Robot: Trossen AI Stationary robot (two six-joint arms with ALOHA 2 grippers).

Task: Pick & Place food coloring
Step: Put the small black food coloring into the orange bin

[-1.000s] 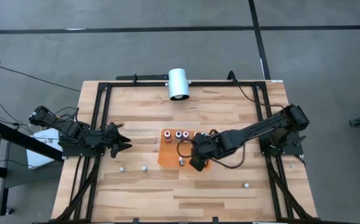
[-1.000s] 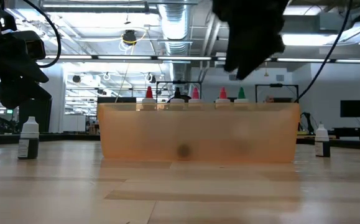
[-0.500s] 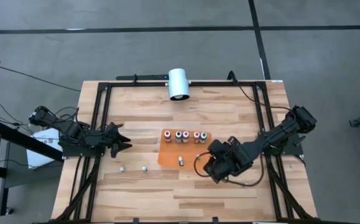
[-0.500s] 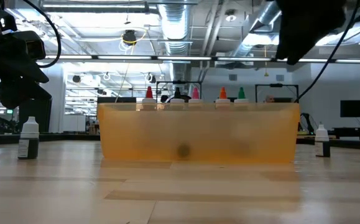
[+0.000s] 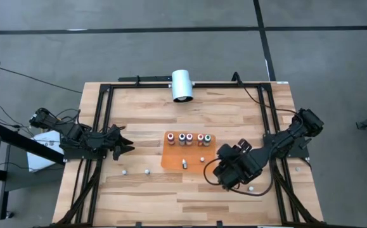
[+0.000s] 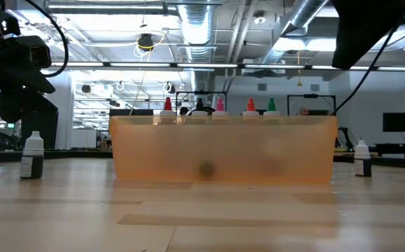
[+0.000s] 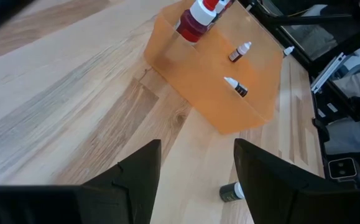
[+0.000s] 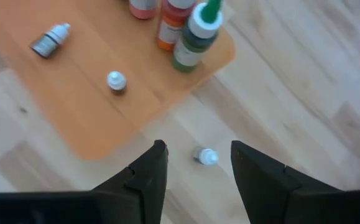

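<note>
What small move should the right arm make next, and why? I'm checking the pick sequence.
Probably lower the right gripper while moving it to the right and front, over the small white-capped bottle on the bare wood beside the orange mat. Its jaws are open and empty, and that bottle sits just ahead between the fingers. The left gripper waits at the table's left.

The right gripper hangs well above the table with fingers apart and empty, its arm bent back, while the left gripper waits open at its side.
</note>
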